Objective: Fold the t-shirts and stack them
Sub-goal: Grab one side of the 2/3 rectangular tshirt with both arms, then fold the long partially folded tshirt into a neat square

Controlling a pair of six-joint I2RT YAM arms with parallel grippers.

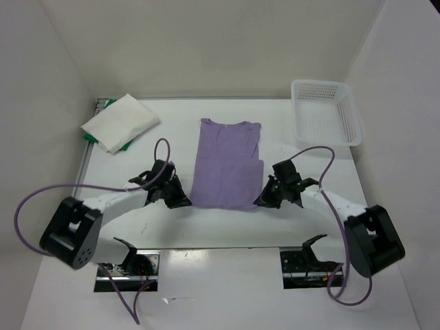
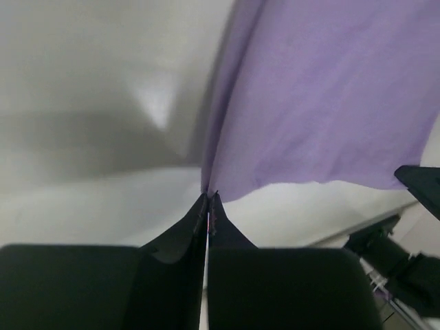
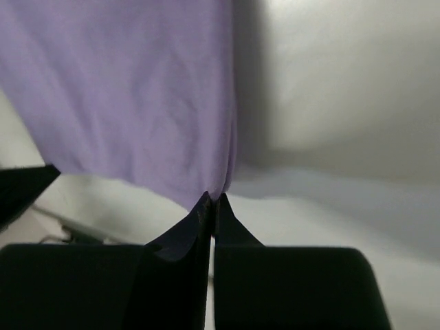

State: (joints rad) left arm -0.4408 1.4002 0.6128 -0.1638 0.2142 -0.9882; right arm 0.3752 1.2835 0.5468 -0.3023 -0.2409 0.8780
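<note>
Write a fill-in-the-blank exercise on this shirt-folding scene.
The left hand and right hand are each shut on a ____ corner of the lavender t-shirt.
The basket stands at the table's far-____ corner.
The green t-shirt lies ____ the folded white t-shirt.
Missing: near; right; under.

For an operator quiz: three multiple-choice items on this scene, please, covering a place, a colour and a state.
1. Where on the table is the white lattice basket? A far right corner; B far left corner; C centre.
2. What colour is the t-shirt lying at the centre? A green; B white; C lavender.
3. How is the left claw? A wide open; B shut on the lavender t-shirt; C out of view.
Answers: 1 A, it sits far right; 2 C, pale purple cloth lies there; 3 B, it pinches the hem corner.
</note>
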